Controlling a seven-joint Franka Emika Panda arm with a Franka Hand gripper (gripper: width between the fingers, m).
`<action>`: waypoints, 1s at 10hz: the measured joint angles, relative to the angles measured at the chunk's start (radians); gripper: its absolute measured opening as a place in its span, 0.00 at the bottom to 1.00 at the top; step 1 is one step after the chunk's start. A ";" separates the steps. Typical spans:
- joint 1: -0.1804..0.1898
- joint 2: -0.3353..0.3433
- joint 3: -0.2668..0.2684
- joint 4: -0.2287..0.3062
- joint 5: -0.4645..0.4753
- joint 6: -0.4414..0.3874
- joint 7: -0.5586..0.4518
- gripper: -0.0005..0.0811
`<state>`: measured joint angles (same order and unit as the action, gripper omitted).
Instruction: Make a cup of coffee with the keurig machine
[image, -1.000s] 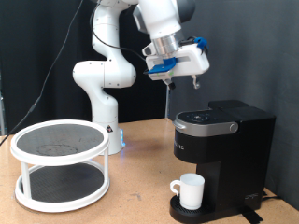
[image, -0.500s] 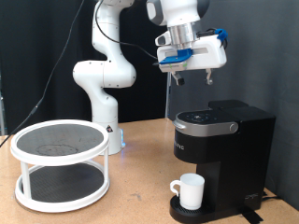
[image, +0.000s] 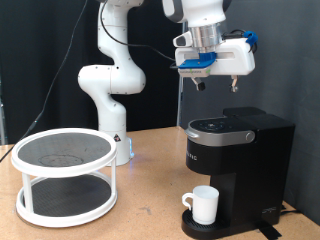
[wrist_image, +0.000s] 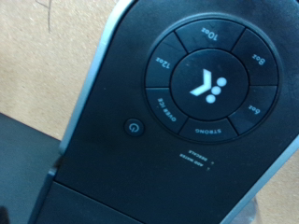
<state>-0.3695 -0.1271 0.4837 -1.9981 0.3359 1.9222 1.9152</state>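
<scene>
The black keurig machine (image: 238, 158) stands on the table at the exterior view's right with its lid down. The wrist view looks onto its lid (wrist_image: 187, 112) and the round ring of buttons. The white cup (image: 204, 204) stands upright on the drip tray under the spout, handle towards the exterior view's left. My gripper (image: 216, 86) hangs in the air well above the machine's lid, pointing down. Its fingers stand apart with nothing between them. No fingers show in the wrist view.
A white two-tier round rack (image: 63, 176) with dark mesh shelves stands on the wooden table at the exterior view's left. The arm's white base (image: 110, 95) rises behind it. A black curtain hangs at the back.
The gripper has moved up and towards the exterior view's right. The cup and machine have not moved.
</scene>
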 joint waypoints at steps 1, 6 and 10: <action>-0.001 0.014 -0.001 0.011 -0.001 -0.018 -0.008 0.91; -0.002 0.056 -0.002 -0.006 -0.075 -0.065 -0.028 0.55; -0.001 0.070 0.003 -0.043 -0.134 -0.015 0.004 0.05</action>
<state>-0.3708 -0.0576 0.4872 -2.0413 0.2024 1.9072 1.9195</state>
